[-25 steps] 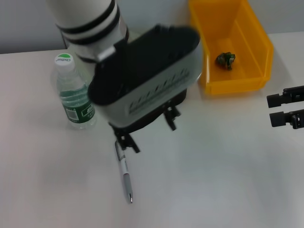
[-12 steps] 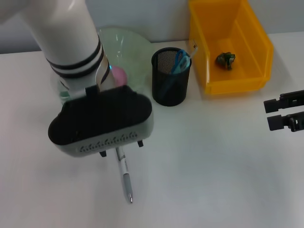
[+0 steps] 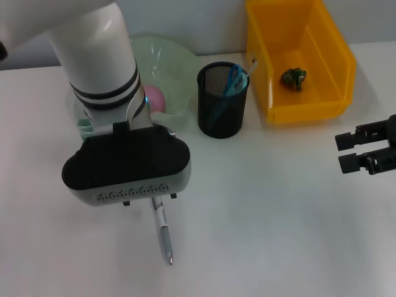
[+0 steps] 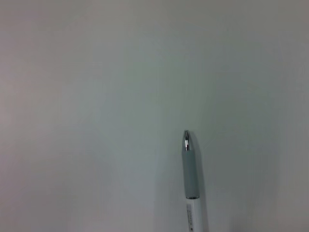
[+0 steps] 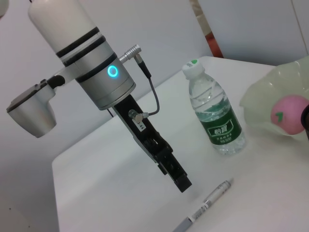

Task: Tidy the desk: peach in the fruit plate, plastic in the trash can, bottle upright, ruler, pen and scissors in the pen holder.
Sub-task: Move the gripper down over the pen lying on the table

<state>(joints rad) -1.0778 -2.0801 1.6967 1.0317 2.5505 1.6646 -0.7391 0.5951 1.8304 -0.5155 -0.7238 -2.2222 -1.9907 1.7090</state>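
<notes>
A white and grey pen [image 3: 164,232] lies on the white desk; its tip shows in the left wrist view [image 4: 188,164]. My left gripper [image 3: 150,199] is open and points down just above the pen's upper end; the right wrist view shows it [image 5: 181,181] close to the pen [image 5: 205,205]. The bottle [image 5: 215,116] stands upright, mostly hidden behind my left arm in the head view. The pink peach [image 3: 154,97] lies in the green plate [image 3: 170,65]. The black mesh pen holder [image 3: 223,111] holds blue scissors [image 3: 234,79]. Green plastic [image 3: 294,77] lies in the yellow bin [image 3: 337,68]. My right gripper [image 3: 340,152] is open and empty at the right edge.
The plate, pen holder and yellow bin stand in a row along the back of the desk. The plate [image 5: 270,106] with the peach [image 5: 289,113] is just beside the bottle. My left arm's wrist housing [image 3: 127,167] hides the desk beneath it.
My left arm has swung from over the pen holder to the left and down over the pen's upper end. My right gripper has shifted slightly left.
</notes>
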